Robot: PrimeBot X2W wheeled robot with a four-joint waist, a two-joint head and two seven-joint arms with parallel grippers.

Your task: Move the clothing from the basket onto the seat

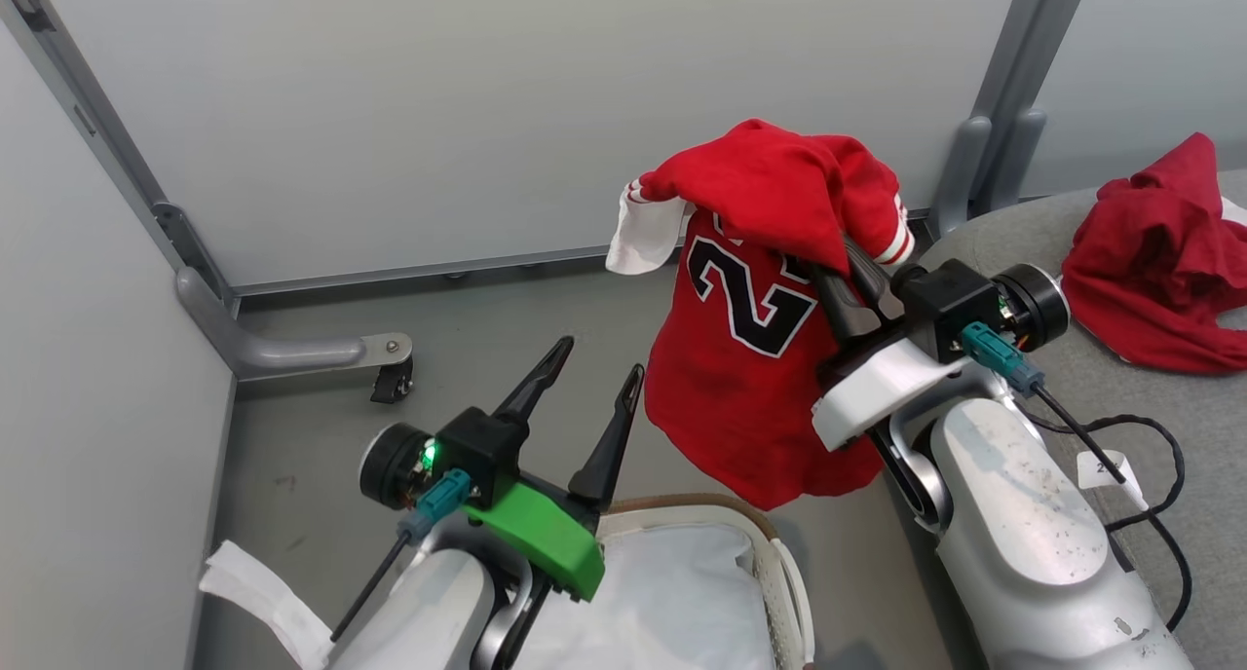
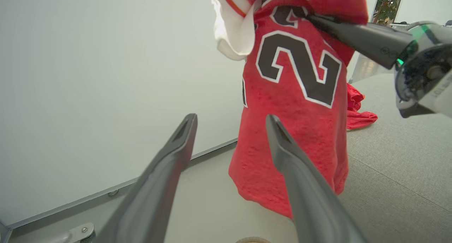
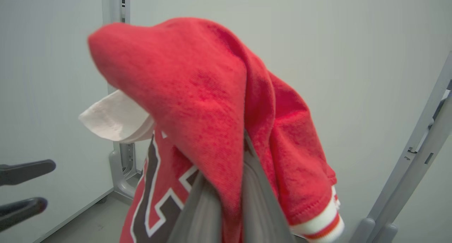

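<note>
Step in hand: carry to seat and drop. Right hand (image 1: 846, 279) has its fingers pressed together on the red jersey (image 1: 750, 388), pinched up near the shoulder, with cloth flopped over the fingertips so the tips are hidden. Left hand (image 1: 601, 358) is spread wide, holding nothing, above the basket (image 1: 779, 573) near rim. The jersey hangs free in the air, over the floor (image 1: 321, 456) between basket and seat (image 1: 1218, 397), hem just above the basket's far side. To do it well: swing right with the hem kept above the cushion edge, lower till the fabric pools on the seat, then open. The draped fold may cling to the fingers, so draw back low, and land it beside the second red garment (image 1: 1159, 261) already crumpled there. Jersey is soft fuzzy knit, limp, with a black number edged white and white-and-red ribbed cuffs. Basket is cream plastic with a brown woven rim and a smooth white liner (image 1: 672, 592) inside. Seat is grey woven upholstery with a rounded edge.
</note>
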